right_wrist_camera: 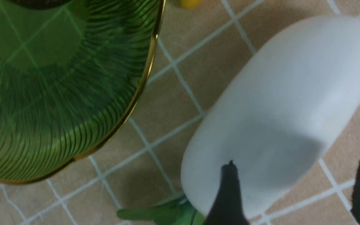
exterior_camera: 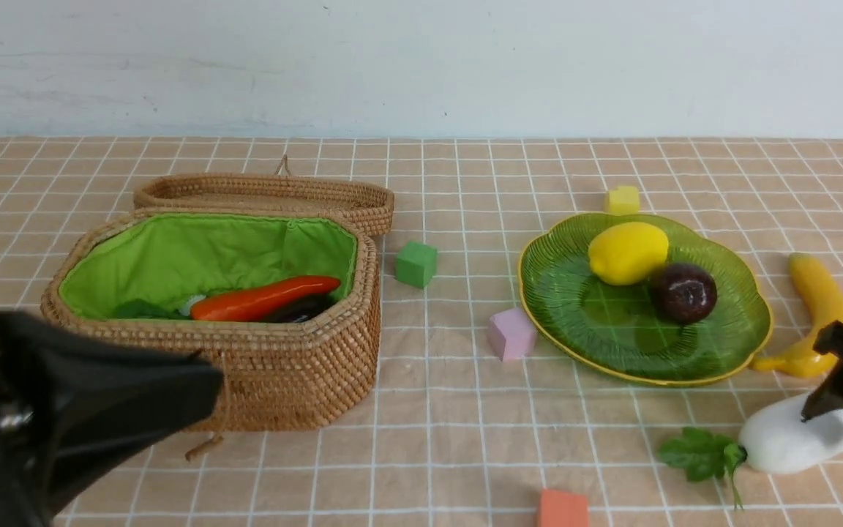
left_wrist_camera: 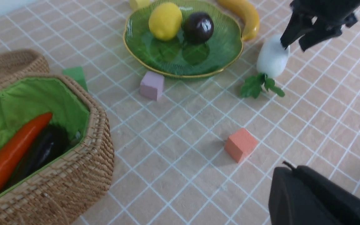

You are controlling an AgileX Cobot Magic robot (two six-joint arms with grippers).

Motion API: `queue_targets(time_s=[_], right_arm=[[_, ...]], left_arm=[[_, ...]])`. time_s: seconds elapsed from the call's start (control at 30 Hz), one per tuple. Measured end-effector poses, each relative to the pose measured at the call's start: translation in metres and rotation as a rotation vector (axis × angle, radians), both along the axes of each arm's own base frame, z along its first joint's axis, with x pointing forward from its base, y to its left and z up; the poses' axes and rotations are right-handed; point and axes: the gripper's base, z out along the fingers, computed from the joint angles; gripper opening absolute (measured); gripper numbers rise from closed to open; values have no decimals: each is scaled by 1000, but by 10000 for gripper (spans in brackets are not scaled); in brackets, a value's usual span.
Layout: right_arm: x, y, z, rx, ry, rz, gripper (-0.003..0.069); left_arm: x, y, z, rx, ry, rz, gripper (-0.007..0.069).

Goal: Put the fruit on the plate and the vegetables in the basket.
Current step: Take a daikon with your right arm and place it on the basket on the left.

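Observation:
The wicker basket (exterior_camera: 297, 366) on the left holds the orange carrot (exterior_camera: 264, 298) and the dark eggplant (exterior_camera: 301, 309). On the green plate (exterior_camera: 612, 329) lie the lemon (exterior_camera: 627, 252) and the mangosteen (exterior_camera: 683, 293). The banana (exterior_camera: 817, 307) lies on the cloth just right of the plate. The white radish (exterior_camera: 795, 439) rests on the cloth in front of it. My right gripper (right_wrist_camera: 297, 165) is open above the radish (right_wrist_camera: 286, 93), one finger over it and the other beside it. My left gripper (left_wrist_camera: 287, 168) is shut and empty, near the basket's front.
The basket's lid (exterior_camera: 268, 194) lies open behind it. Foam cubes are scattered on the cloth: green (exterior_camera: 416, 263) by the basket, pink (exterior_camera: 511, 334) at the plate's left edge, yellow (exterior_camera: 623, 200) behind the plate, orange (exterior_camera: 563, 509) at the front.

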Motion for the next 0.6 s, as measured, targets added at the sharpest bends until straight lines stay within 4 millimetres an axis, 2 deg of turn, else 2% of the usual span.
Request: queue_targets(time_s=[0.03,0.07,0.1,0.2,0.33,0.43,0.6], right_arm=[[8,-1,-5,3,12,-1,601],[9,-2,-5,3,14,-1,601],[19,-3,-10,6,28,0,649],[39,-6,-19,20,64,9,677],[50,-7,-32,39,135,25,626],[49,-6,-41,57,192,36,507],[43,-8,-38,14,249,96,507]], left_arm=[[-2,2,-5,-5,-6,0,-13],[-3,3,-6,-6,-6,0,-13],[-4,3,-11,-4,3,-1,-13],[-5,3,-15,-5,27,-6,-13],[-5,3,-16,-7,39,-9,-13],[-6,3,-16,-5,34,-13,-13],[-5,4,-16,10,20,-8,-13]])
